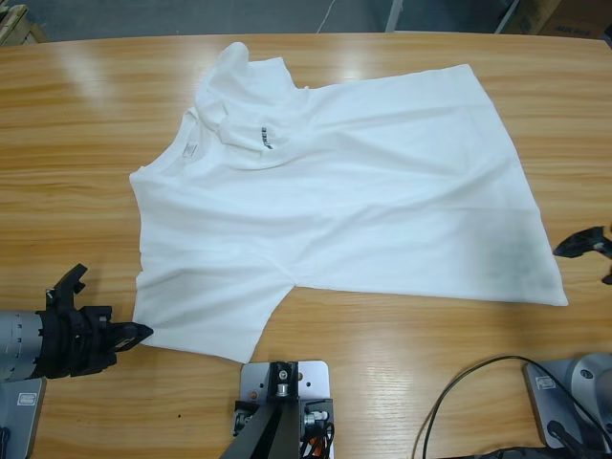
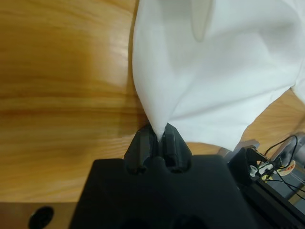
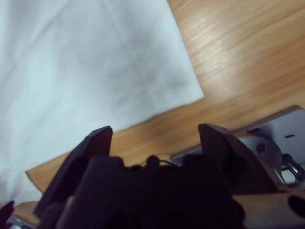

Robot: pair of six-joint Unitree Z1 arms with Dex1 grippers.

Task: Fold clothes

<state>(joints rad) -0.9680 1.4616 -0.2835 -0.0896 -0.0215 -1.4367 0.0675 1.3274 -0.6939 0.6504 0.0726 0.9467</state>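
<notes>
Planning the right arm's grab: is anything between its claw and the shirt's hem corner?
Nothing visible. Only bare table lies between the open right claw and the shirt corner. The left claw already pinches a sleeve.

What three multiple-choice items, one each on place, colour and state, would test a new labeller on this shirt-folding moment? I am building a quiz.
1. Where has the left gripper taken hold of the T-shirt?
A. neck
B. corner of a sleeve
C. bottom hem

2. What colour is the T-shirt?
A. white
B. blue
C. grey

3. How is the right gripper?
A. shut on cloth
B. open, holding nothing
C. shut on a cable

Key: 1 B, the left wrist view shows cloth pinched at the sleeve corner; 2 A, plain white on the wooden table; 3 B, its jaws stand apart beside the hem corner.
</notes>
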